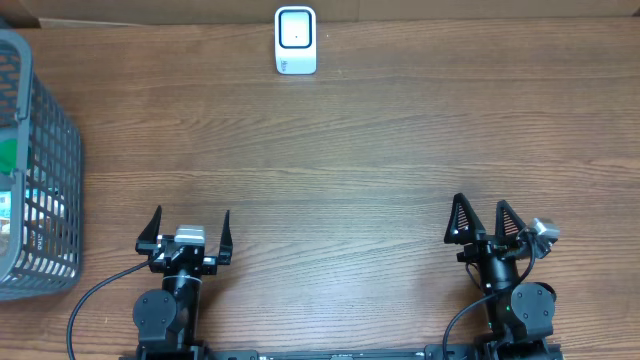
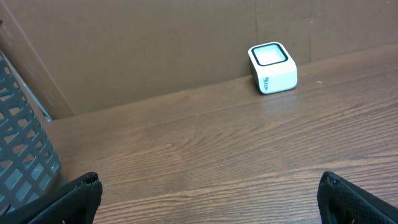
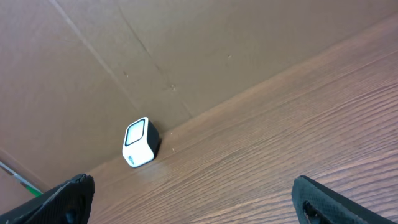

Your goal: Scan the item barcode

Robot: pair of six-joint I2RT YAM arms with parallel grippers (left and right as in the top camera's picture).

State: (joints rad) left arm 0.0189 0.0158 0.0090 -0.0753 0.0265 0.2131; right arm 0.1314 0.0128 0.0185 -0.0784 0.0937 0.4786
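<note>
Ok so here's the setup as I'm seeing it. Wooden table point(image 1: 350, 150), and a small white barcode scanner point(image 1: 296, 40) sits at the middle of the far edge, right up against the cardboard backing point(image 2: 155, 43), with its dark-framed window facing up. Both wrist cams pick it up too: it's off to the upper right for the left arm point(image 2: 272, 67) and toward the lower left for the right arm point(image 3: 139, 143).

At the left edge of the table there's a grey plastic mesh basket point(image 1: 50, 150), only partly in frame. Whatever's supposed to get scanned looks to be in there. I can make out something green point(image 1: 8, 150) and a white-and-blue package point(image 1: 10, 210) through the mesh, but honestly can't tell what either of them is.

Both arms are parked at the near edge, one toward each corner, well apart from the scanner and the basket. The left fingers point(image 1: 152, 228) are spread wide with nothing between them, just bare wood. Same deal with the right fingers point(image 1: 462, 218): wide apart and holding nothing. In the wrist views you only see the black tips poking in at the bottom corners point(image 2: 74, 202) point(image 3: 329, 202).
</note>
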